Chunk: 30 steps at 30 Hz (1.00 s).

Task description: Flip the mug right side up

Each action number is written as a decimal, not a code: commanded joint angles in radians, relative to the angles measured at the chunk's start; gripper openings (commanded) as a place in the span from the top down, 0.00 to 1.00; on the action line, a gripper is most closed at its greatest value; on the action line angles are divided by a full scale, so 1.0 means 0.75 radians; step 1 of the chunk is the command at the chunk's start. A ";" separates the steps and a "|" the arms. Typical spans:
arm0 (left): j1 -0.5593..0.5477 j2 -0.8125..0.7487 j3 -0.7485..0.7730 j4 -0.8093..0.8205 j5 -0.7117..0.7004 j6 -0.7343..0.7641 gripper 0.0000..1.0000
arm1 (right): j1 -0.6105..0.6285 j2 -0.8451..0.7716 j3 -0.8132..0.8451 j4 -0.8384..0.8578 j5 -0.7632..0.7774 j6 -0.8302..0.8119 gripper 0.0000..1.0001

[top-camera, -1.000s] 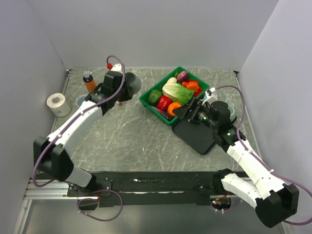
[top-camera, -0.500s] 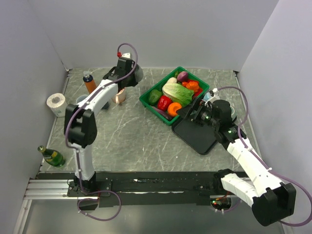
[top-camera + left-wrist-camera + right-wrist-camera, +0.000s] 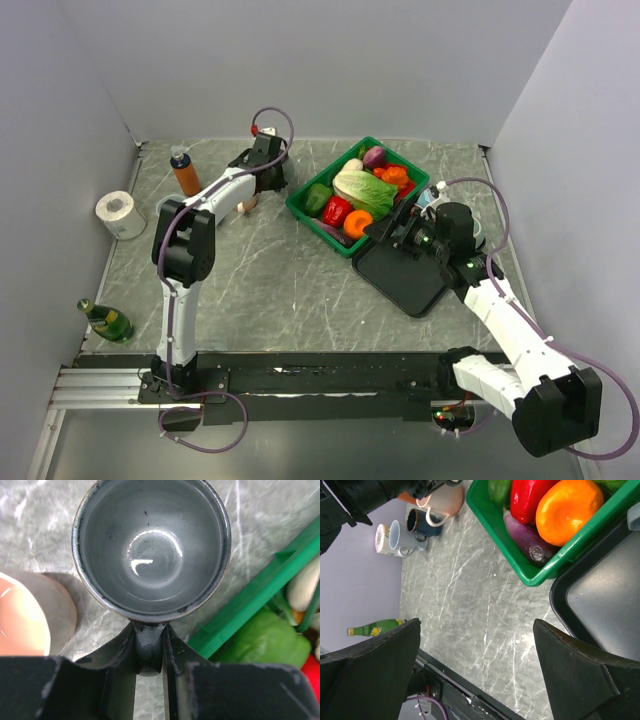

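Where the left arm reaches to the far side of the marble table (image 3: 270, 290), the left gripper (image 3: 149, 641) is narrowed onto the handle of the dark grey mug (image 3: 152, 555), pinching it from both sides. The mug's mouth faces the wrist camera, its glazed bottom showing. It sits between a peach mug (image 3: 25, 615) on its left and the green crate (image 3: 260, 595) of vegetables on its right. The right gripper (image 3: 476, 630) hangs spread wide over the black tray (image 3: 400, 285), holding nothing.

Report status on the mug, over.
Left tool shut on mug handle. Mouth facing up at wrist camera. Right tool open, empty. Pink cup and green basket close on either side.
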 commanded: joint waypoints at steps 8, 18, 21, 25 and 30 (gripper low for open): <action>-0.029 0.005 -0.002 0.159 -0.009 0.018 0.99 | -0.023 0.030 0.004 0.033 -0.041 -0.008 0.00; -0.049 0.036 0.006 0.100 -0.045 0.039 0.93 | -0.025 0.056 -0.006 0.060 -0.074 0.024 0.00; -0.049 0.044 0.026 0.063 -0.039 0.029 0.75 | -0.025 0.062 -0.008 0.062 -0.082 0.030 0.00; -0.051 0.038 0.022 0.053 -0.041 0.029 0.43 | -0.025 0.062 -0.018 0.074 -0.086 0.047 0.00; -0.058 -0.017 0.018 0.055 -0.009 0.051 0.30 | -0.025 0.077 0.002 0.033 -0.062 0.039 0.00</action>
